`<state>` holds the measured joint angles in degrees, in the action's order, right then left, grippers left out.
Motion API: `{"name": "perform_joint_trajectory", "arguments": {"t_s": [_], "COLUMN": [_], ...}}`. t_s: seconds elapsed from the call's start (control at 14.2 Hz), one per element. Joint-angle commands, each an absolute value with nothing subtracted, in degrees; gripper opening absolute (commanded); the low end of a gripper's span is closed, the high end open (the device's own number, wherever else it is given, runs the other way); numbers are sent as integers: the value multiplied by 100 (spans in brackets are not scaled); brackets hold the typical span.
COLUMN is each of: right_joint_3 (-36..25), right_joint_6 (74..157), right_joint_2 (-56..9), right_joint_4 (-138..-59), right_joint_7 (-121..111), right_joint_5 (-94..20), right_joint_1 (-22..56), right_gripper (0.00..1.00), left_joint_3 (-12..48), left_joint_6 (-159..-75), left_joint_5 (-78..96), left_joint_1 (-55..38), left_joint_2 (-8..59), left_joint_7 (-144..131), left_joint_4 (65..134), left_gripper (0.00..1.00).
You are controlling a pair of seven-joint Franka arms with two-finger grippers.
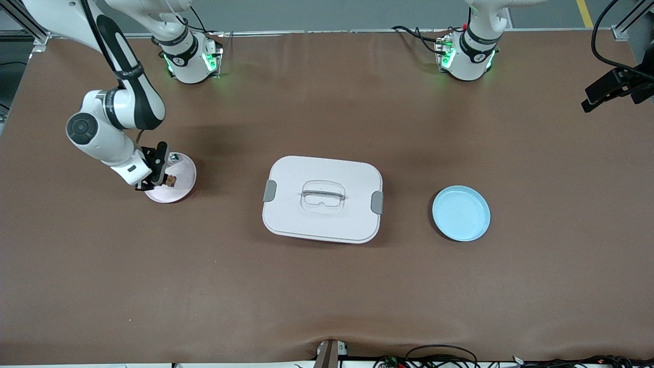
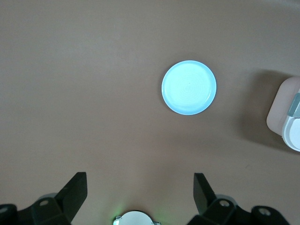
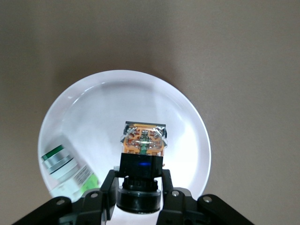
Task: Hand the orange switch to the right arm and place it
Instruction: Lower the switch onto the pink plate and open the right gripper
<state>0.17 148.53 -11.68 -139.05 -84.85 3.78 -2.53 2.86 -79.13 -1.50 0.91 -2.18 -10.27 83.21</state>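
Note:
The orange switch point(image 3: 143, 140), a small black part with an orange face, is gripped by its black body in my right gripper point(image 3: 139, 183), which is shut on it. In the front view the right gripper point(image 1: 164, 179) holds the switch point(image 1: 171, 180) low over a pale round plate point(image 1: 185, 173) toward the right arm's end of the table. I cannot tell whether the switch touches the plate point(image 3: 93, 93). My left gripper point(image 2: 139, 180) is open and empty, high over bare table, and shows at the right edge of the front view.
A small green-and-white part point(image 3: 65, 166) lies on the pale plate beside the switch. A white lidded container point(image 1: 323, 199) sits mid-table. A light blue plate point(image 1: 461, 213) lies toward the left arm's end and also shows in the left wrist view point(image 2: 189, 87).

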Motion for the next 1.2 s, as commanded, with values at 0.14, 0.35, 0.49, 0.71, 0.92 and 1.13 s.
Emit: {"name": "perform_joint_trajectory", "arguments": {"t_s": [0.14,0.35,0.49,0.71,0.92,1.13], "right_joint_3": [105,105,105,105,97,97], "right_joint_6": [15090,15249,15301,15442,15486,15556], "right_joint_2": [-1274,-1345,-1345,-1362,-1389,-1380], "right_joint_4": [-14009,-14080,-14167,-14256,-14273,-14256], "right_joint_7": [-8604,-8613,-8613,-8613,-8613,-8613], "right_joint_5": [492,492,492,492,492,492], "right_joint_1": [-369,-387,-430,-466,-466,-466], "right_gripper": [0,0,0,0,18,97], "left_joint_3": [290,334,334,334,334,334], "left_joint_6": [-7919,-7980,-7989,-7989,-7989,-7989], "left_joint_5": [-88,-88,-88,-79,-70,-70], "left_joint_1": [53,53,53,70,97,97], "left_joint_2": [-167,-149,-149,-167,-211,-211], "left_joint_7": [-993,-993,-1002,-1002,-1002,-1002], "left_joint_4": [8367,8367,8367,8376,8402,8402], "left_gripper": [100,100,100,100,100,100]}}
